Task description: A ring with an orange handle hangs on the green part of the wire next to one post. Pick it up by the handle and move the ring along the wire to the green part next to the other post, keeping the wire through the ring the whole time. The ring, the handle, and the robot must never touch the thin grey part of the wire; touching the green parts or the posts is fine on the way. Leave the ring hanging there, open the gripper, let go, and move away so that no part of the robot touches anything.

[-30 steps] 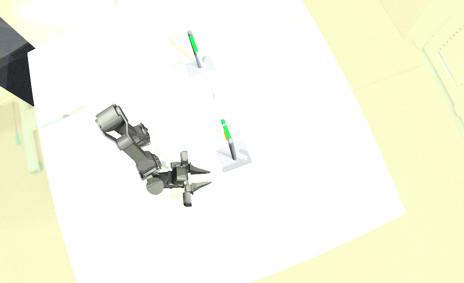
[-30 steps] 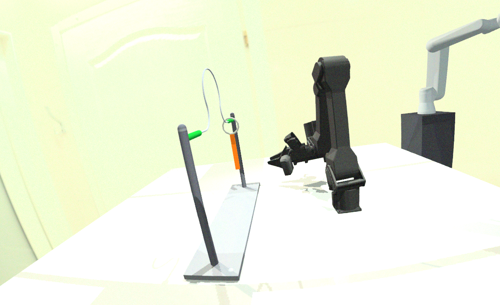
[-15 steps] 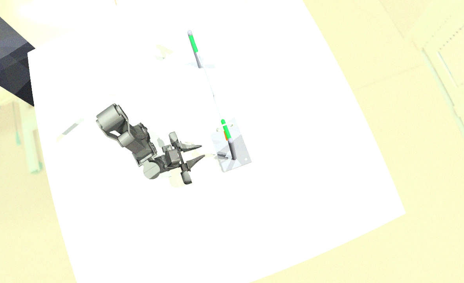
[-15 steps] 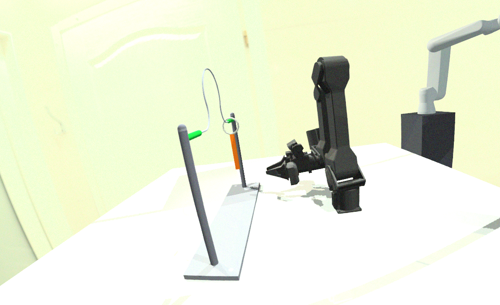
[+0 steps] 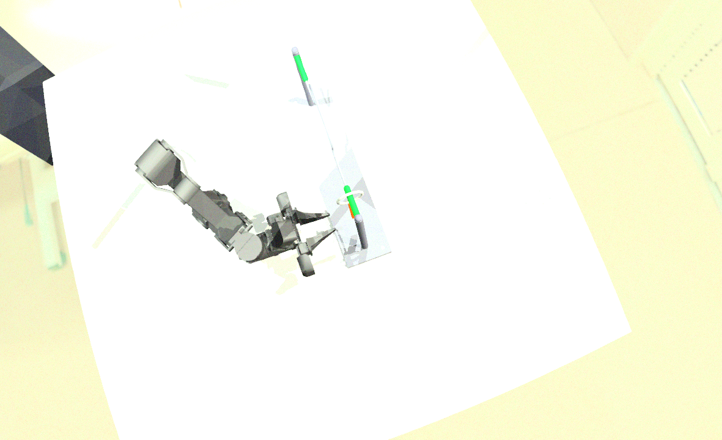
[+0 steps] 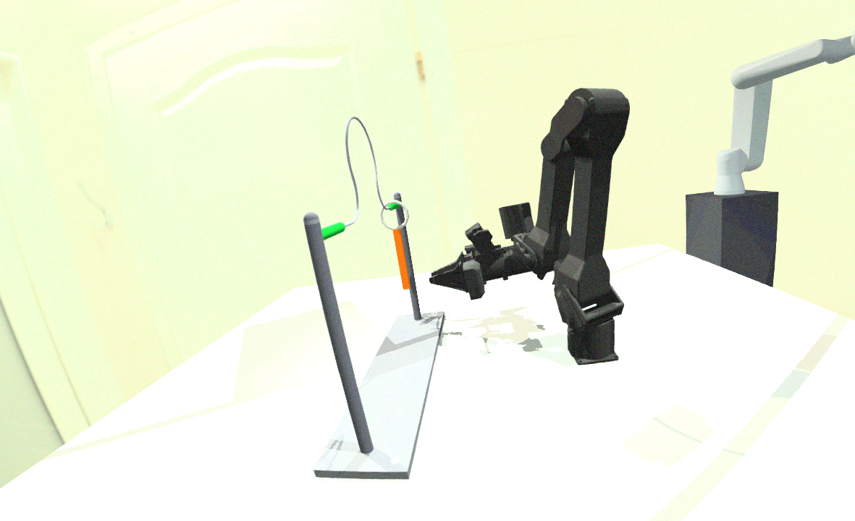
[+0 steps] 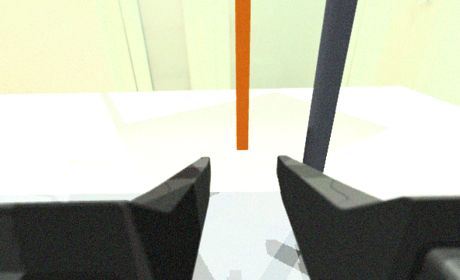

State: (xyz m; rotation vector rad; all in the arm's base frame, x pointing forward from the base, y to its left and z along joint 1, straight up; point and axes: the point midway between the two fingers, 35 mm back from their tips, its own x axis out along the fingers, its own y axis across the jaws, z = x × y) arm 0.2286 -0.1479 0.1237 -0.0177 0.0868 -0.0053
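The pale ring (image 5: 361,193) (image 6: 381,215) hangs around the green wire part (image 5: 353,205) beside the post (image 5: 361,235) (image 6: 413,291) (image 7: 330,70). Its orange handle (image 5: 351,211) (image 6: 402,259) (image 7: 242,78) hangs down close to that post. My gripper (image 5: 331,222) (image 6: 431,280) (image 7: 244,159) is partly open and empty, pointing at the handle from the arm's side, short of it. In the wrist view the handle's lower end shows just above the gap between the fingertips, and the post stands to the right. The other green part (image 5: 301,68) (image 6: 334,230) bears no ring.
The thin grey wire (image 6: 353,118) (image 5: 332,148) rises in a tall loop between the posts. The other post (image 5: 309,97) (image 6: 337,323) stands at the far end of the flat base (image 6: 384,414). A pale second arm (image 6: 751,123) stands on a dark pedestal (image 6: 731,233) in the background.
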